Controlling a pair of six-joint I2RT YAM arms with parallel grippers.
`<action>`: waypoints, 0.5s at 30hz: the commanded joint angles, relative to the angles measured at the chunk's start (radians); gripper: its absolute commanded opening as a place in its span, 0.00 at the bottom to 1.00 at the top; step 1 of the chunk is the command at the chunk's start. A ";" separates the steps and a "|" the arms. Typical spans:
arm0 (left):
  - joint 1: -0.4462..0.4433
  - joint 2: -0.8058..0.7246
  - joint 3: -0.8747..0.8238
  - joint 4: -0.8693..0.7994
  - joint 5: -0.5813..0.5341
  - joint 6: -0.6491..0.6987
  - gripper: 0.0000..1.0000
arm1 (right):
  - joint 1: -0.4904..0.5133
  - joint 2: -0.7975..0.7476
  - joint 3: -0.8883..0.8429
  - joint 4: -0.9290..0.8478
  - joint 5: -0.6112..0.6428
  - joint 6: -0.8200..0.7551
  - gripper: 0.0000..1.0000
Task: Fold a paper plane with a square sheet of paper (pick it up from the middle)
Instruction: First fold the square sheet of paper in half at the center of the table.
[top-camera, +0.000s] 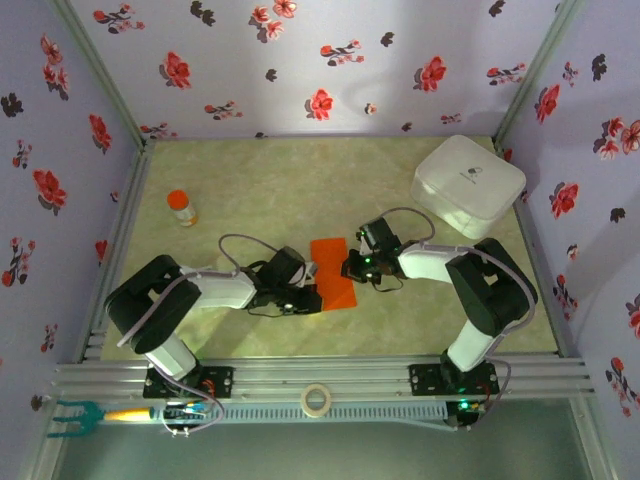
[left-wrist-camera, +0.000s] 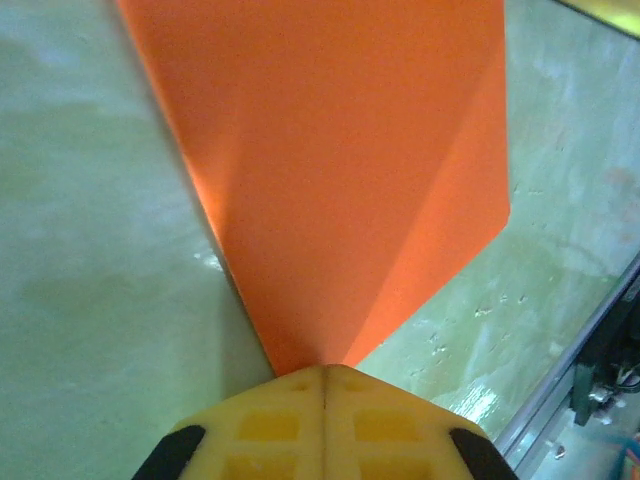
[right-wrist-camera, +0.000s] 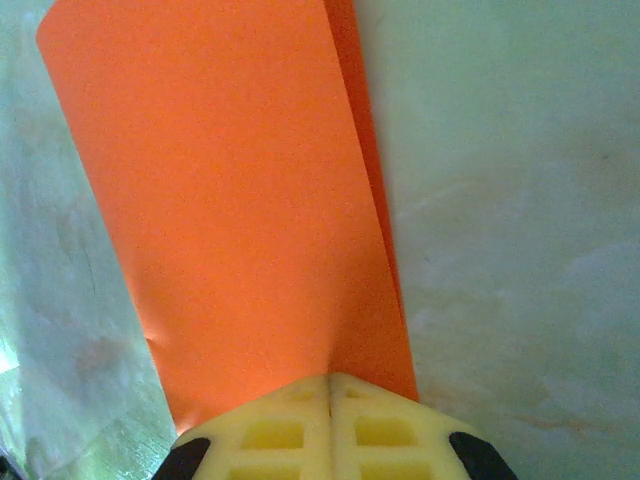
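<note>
The square sheet of paper (top-camera: 332, 272) is bright orange-red and lies folded into a narrower rectangle on the table between the two arms. My left gripper (top-camera: 309, 291) is shut on its near left corner. In the left wrist view the paper (left-wrist-camera: 340, 170) fans out from my closed yellow gripper (left-wrist-camera: 325, 372) and shows a diagonal crease. My right gripper (top-camera: 352, 266) is shut on the paper's right edge. In the right wrist view two layers of paper (right-wrist-camera: 230, 200) run away from that gripper (right-wrist-camera: 330, 380). A paper plane is out of view.
A white case (top-camera: 468, 185) stands at the back right. A small orange-capped bottle (top-camera: 181, 208) stands at the left. A tape roll (top-camera: 317, 400) lies on the front rail. Flowered walls close in the table on three sides.
</note>
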 joint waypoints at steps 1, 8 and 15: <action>-0.029 -0.005 0.001 -0.219 -0.054 0.065 0.03 | -0.005 0.037 -0.050 -0.139 0.097 0.012 0.00; -0.023 -0.110 0.062 -0.241 -0.083 0.072 0.04 | -0.005 0.035 -0.047 -0.145 0.092 0.011 0.00; 0.083 -0.056 0.093 -0.047 0.041 0.004 0.04 | -0.005 0.028 -0.053 -0.144 0.094 0.012 0.00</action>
